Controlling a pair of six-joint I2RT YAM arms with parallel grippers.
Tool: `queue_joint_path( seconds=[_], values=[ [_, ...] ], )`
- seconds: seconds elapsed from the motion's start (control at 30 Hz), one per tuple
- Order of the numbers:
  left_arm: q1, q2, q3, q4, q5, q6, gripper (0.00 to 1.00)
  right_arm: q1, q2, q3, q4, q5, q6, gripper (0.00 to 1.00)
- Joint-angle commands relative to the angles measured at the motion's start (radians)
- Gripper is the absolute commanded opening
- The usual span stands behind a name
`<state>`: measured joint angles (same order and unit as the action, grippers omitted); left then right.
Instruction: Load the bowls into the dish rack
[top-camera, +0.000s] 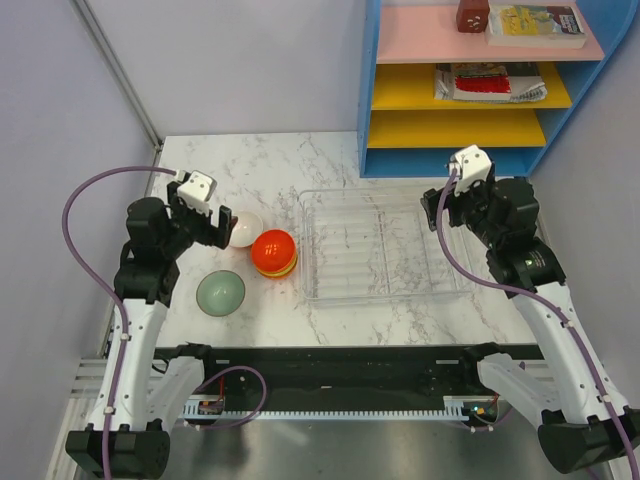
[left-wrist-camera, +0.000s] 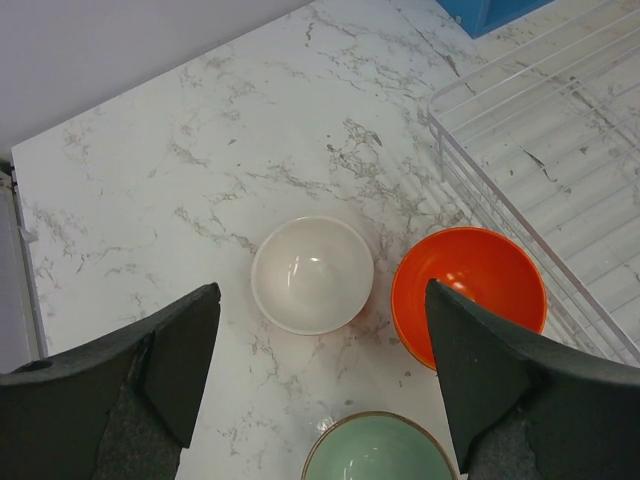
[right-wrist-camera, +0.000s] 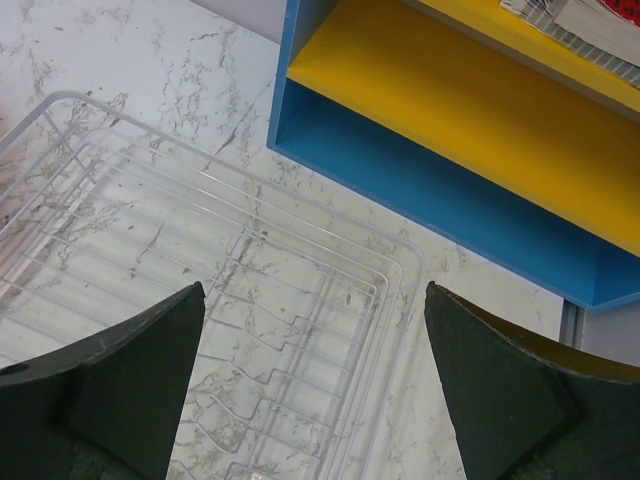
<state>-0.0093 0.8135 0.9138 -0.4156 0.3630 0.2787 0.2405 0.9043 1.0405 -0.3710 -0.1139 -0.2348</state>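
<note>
A white bowl (top-camera: 243, 229) (left-wrist-camera: 312, 274), an orange-red bowl (top-camera: 273, 250) (left-wrist-camera: 468, 290) stacked on others with a yellow-green rim (top-camera: 279, 271) showing beneath, and a pale sage-green bowl (top-camera: 220, 293) (left-wrist-camera: 378, 452) stand upright on the marble table, left of the dish rack (top-camera: 380, 245) (left-wrist-camera: 540, 150) (right-wrist-camera: 250, 270). The wire rack holds no bowls. My left gripper (top-camera: 222, 228) (left-wrist-camera: 320, 288) is open and empty, above the white bowl. My right gripper (top-camera: 452, 212) (right-wrist-camera: 314, 290) is open and empty, above the rack's far right corner.
A blue shelf unit (top-camera: 470, 90) (right-wrist-camera: 430, 190) with pink and yellow boards, holding books, stands behind the rack at the back right. Grey walls close the left side and the back. A black rail (top-camera: 330, 365) runs along the near table edge.
</note>
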Motion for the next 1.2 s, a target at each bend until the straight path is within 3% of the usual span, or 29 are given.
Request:
queue_joint_path(
  seconds=[0.0, 0.13, 0.53, 0.9, 1.17],
  values=[
    [0.003, 0.006, -0.019, 0.054, -0.033, -0.004, 0.9, 0.008, -0.001, -0.011, 0.038, -0.013, -0.043, 0.98],
    [0.003, 0.025, -0.049, 0.075, -0.117, 0.007, 1.0, 0.008, 0.027, -0.02, 0.034, -0.013, -0.089, 0.98],
    [0.003, 0.242, 0.013, 0.037, -0.242, 0.036, 0.98, 0.013, 0.076, -0.022, 0.012, -0.017, -0.13, 0.98],
    [0.005, 0.345, 0.01, 0.057, -0.216, 0.053, 0.95, 0.025, 0.136, -0.016, 0.01, 0.095, -0.14, 0.98],
    [0.002, 0.309, 0.082, 0.054, 0.008, 0.122, 0.95, 0.025, 0.211, 0.049, -0.066, 0.244, -0.133, 0.98]
  ],
)
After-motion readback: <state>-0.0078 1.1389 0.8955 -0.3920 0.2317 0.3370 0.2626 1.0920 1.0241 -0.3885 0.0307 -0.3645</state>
